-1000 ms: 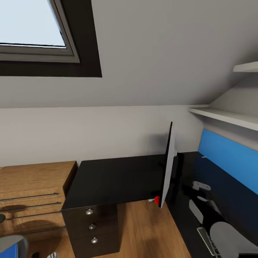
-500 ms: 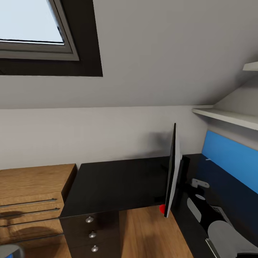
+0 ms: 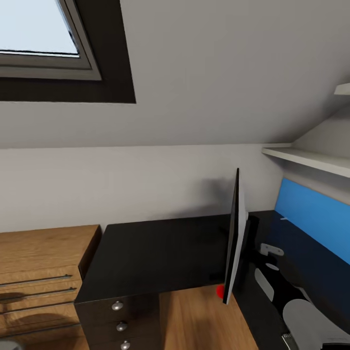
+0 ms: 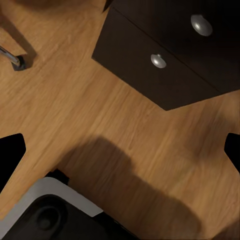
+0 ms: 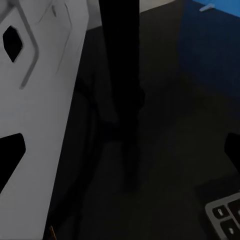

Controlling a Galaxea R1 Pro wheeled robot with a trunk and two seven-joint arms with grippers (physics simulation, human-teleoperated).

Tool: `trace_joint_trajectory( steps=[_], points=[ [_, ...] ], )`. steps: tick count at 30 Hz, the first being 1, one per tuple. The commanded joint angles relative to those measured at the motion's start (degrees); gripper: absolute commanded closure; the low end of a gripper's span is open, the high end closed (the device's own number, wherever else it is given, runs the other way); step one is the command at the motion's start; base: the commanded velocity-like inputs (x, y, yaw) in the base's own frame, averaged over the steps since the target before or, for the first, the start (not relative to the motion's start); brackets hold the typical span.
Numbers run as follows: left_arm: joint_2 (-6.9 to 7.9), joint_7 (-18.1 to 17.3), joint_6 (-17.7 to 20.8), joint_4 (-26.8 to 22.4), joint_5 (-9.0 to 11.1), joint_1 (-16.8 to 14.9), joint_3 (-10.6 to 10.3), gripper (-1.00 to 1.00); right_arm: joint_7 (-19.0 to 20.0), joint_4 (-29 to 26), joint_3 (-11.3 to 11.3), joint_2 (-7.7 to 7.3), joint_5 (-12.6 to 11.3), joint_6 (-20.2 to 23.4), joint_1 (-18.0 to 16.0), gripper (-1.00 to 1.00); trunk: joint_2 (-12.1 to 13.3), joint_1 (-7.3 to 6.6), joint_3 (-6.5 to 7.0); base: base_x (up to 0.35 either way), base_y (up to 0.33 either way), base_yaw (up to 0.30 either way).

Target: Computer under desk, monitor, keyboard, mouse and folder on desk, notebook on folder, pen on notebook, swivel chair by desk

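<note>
- Hovering over the desk (image 5: 165, 165), R claw (image 5: 125, 150) has both tips at the frame edges w/ nothing between them, so released; L claw (image 4: 125, 150) is equally spread over bare floor (image 4: 100, 110), near the drawer unit (image 4: 165, 65).
- Monitor (image 3: 236, 238) stands on the desk, edge-on in head view; its grey back and dark stand are close to the R claw in wrist view.
- Keyboard (image 5: 225, 215) corner shows on the desk just beside the R claw.
- Folder, notebook, pen, mouse: can't tell where they are.
- Risk, imo: the R arm swings near the monitor and could clip or tip it.
- Room: the desk's L half (image 3: 155, 248) is open; the shelf (image 3: 306, 160) overhangs the R side; the slanted ceiling limits height.
</note>
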Motion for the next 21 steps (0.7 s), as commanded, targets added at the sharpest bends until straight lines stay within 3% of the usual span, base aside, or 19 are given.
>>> trace_joint_trajectory(
  steps=[1,6,11,21],
  points=[
    [0.02,0.3,0.1,-0.2,0.5,0.1,0.1,-1.0,-0.2,-0.1,0.2,-0.07,-0.4,0.2,0.0,-1.0,-0.1,0.04,-0.1,0.102,-0.03,0.0],
    [0.03,0.6,-0.1,-0.1,1.8,0.3,0.7,-1.0,-0.2,-0.3,0.2,-0.19,-0.4,0.7,0.0,-1.0,-0.1,0.04,-0.1,0.055,-0.016,0.0],
    [0.19,0.6,-0.1,-0.1,5.0,0.4,1.2,-1.0,-0.3,-0.3,0.2,-0.24,-0.5,0.8,0.0,-1.0,-1.3,0.7,-0.64,0.016,-0.005,0.0],
    [0.65,0.2,-0.2,-0.1,6.1,0.4,1.3,-1.0,-0.2,-0.4,0.2,-0.31,-0.4,0.9,-0.1,-1.0,-5.3,2.9,-2.43,0.004,-0.001,0.0]
  ],
)
